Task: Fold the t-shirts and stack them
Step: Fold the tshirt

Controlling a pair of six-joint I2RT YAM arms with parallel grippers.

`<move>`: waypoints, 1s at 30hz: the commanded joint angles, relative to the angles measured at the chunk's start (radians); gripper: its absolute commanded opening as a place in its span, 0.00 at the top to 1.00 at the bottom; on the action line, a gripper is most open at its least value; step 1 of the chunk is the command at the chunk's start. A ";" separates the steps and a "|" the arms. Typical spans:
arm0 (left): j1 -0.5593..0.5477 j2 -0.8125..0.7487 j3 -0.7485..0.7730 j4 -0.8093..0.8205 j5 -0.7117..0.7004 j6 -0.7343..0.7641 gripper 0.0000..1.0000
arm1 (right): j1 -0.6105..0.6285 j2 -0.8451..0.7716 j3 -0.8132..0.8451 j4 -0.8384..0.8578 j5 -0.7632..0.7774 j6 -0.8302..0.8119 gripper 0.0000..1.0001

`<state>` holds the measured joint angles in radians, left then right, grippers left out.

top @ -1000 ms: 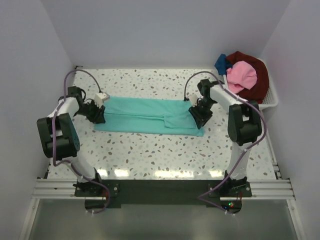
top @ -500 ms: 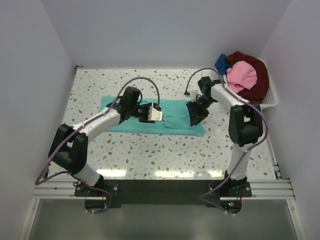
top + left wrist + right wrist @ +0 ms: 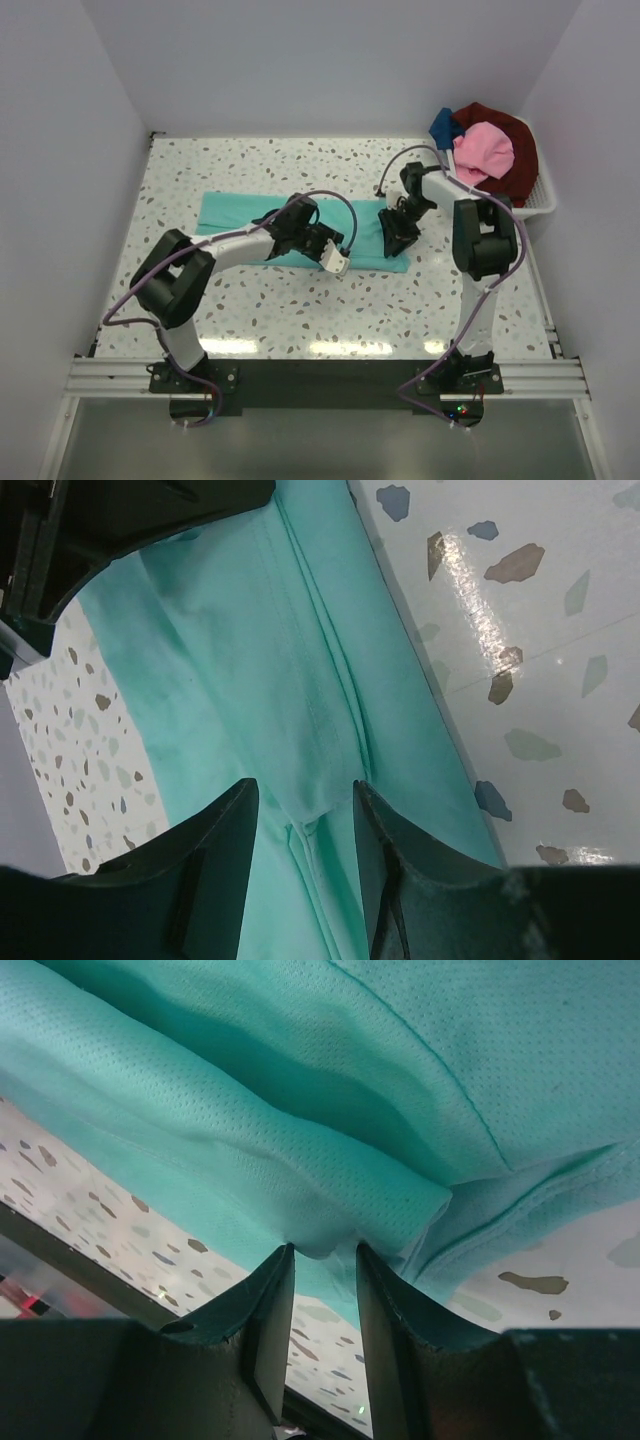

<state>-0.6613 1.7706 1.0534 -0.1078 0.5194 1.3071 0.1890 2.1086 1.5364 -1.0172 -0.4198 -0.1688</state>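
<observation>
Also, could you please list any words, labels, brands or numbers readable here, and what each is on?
No text is readable in any view.
The teal-green t-shirt, the pink t-shirt, the dark red t-shirt, the white basket and the speckled table all show plain surfaces, with no print or labels.

I see bench (image 3: 300, 310) free near side and far left; basket (image 3: 545, 203) blocks right rear; left arm (image 3: 235, 243) and right arm (image 3: 482, 235) crowd teal t-shirt (image 3: 235, 212).
</observation>
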 commanded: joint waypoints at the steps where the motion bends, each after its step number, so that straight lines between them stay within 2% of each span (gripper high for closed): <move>1: -0.020 0.021 -0.003 0.057 -0.013 0.079 0.52 | -0.002 0.019 0.025 0.009 -0.045 0.005 0.65; 6: -0.043 0.047 -0.015 0.056 -0.041 0.133 0.52 | -0.002 0.019 0.025 0.005 -0.076 -0.005 0.66; 20: -0.049 0.102 0.013 0.060 -0.065 0.115 0.54 | -0.002 0.021 0.057 -0.026 -0.116 -0.014 0.64; 23: -0.049 0.110 0.026 0.092 -0.082 0.068 0.63 | -0.002 0.024 0.053 -0.014 -0.099 -0.012 0.70; 25: -0.049 0.112 0.045 0.094 -0.085 0.040 0.76 | 0.000 0.019 0.048 -0.004 -0.094 -0.012 0.77; 26: -0.049 0.109 0.048 0.094 -0.090 0.018 0.80 | -0.002 0.018 0.050 -0.004 -0.099 -0.011 0.85; 30: -0.047 0.102 0.056 0.094 -0.094 0.001 0.99 | -0.002 0.005 0.085 -0.006 -0.117 0.000 1.00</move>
<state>-0.7082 1.8835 1.0718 -0.0650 0.4221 1.3476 0.1894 2.1235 1.5661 -1.0283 -0.5007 -0.1780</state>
